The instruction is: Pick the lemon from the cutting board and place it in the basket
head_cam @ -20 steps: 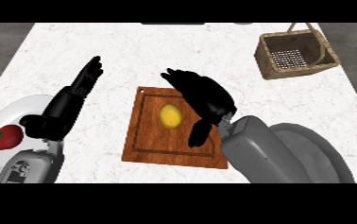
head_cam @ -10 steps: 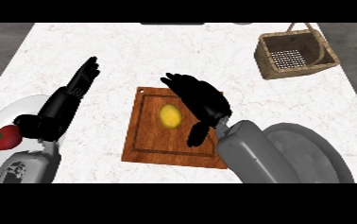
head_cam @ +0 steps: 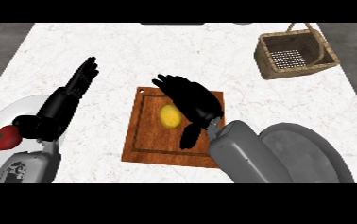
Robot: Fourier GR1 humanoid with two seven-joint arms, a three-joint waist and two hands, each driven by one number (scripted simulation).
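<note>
The lemon (head_cam: 170, 116) lies on the board (head_cam: 150, 140), a little left of the frame's centre, toward the board's upper half. The right hand (head_cam: 192, 101) hangs over it from the right: the fingers reach past the lemon's upper edge, spread and only slightly bent, and the thumb (head_cam: 189, 137) drops below the fruit. The hand brackets the lemon but is not closed on it; a strip of yellow shows plainly between fingers and thumb, so the hand is released and grasps nothing. Whether the palm touches the fruit cannot be told from this view.

The step in hand looks like the approach to the pick, with the grasp itself not yet made. The next move calls for the fingers and thumb to curl round the lemon, which is round and may roll on the flat board if nudged from one side only. After that it needs a lift and a carry to the upper right of the frame, where the basket (head_cam: 266, 57) stands well apart from the board, its handle arching over the opening.

The left hand (head_cam: 78, 83) rests at the left of the frame, fingers straight and pointing up.
</note>
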